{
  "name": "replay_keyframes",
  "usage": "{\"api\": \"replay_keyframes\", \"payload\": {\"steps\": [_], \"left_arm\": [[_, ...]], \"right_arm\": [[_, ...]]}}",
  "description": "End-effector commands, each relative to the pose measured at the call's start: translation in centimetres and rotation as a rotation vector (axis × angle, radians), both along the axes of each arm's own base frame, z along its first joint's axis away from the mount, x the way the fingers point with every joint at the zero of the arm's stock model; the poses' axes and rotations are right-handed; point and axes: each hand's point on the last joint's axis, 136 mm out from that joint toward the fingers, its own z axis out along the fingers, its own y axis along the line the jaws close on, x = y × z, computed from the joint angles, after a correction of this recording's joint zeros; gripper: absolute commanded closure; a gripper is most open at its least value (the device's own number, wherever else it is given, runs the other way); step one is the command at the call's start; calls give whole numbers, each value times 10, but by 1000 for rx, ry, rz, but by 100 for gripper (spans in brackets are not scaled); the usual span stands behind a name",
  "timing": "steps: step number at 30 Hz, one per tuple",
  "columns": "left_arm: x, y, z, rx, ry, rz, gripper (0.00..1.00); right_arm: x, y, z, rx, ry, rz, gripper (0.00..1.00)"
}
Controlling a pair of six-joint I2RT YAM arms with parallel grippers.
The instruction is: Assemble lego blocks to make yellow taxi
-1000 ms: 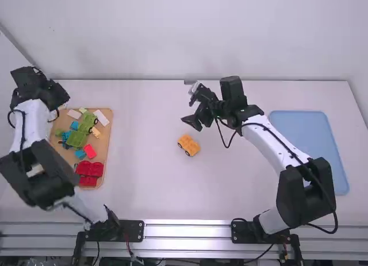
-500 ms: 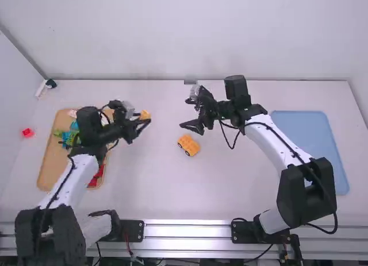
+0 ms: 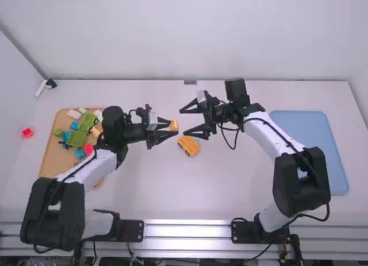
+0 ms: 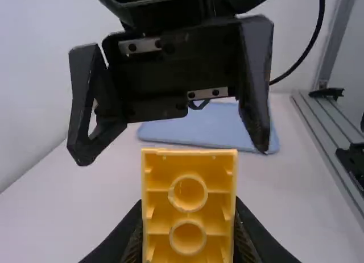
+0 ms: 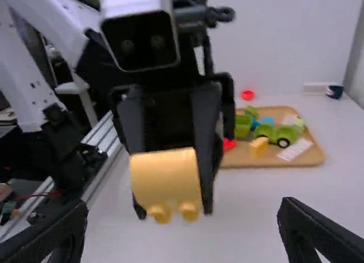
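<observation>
A narrow gap parts the left gripper (image 3: 175, 127), closed on a yellow block (image 3: 174, 124), from the wide-open, empty right gripper (image 3: 187, 122); a yellow wheeled piece (image 3: 188, 145) sits on the white table (image 3: 149, 185), between wooden tray (image 3: 52, 160) at left and blue tray (image 3: 310, 151) at right; the left wrist view shows the block's two rings

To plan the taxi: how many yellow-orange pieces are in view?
3: a block in the left gripper, wheeled piece on the table, brick on the wooden tray; some may be hidden.
</observation>
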Motion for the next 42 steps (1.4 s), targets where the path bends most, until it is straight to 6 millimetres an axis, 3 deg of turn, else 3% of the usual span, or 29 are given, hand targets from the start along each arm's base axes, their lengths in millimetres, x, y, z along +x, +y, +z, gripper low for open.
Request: {"api": "replay_keyframes", "payload": {"steps": [1,8,12,16,24,33,40,42], "left_arm": [[-2,-4,-4,-32,101,-29,98],[8,-7,-5,-74,122,-32,98],[9,-7,-2,-88,112,-35,98],[9,-7,-1,-89,104,-34,98],[9,-7,-1,-89,104,-35,98],[9,-7,-1,-89,104,-38,98],[9,-7,0,-90,97,-38,98],[8,-7,2,-93,91,-38,94]], "right_arm": [[-7,-1,7,48,-1,47,14],[-6,8,8,43,-43,50,22],[9,18,3,-25,-18,-29,23],[10,28,2,-46,-11,-43,28],[7,28,2,-39,-18,-31,46],[8,28,3,-37,-23,-31,51],[7,29,4,-28,-35,-25,64],[7,29,4,-28,-36,-25,64]]}}
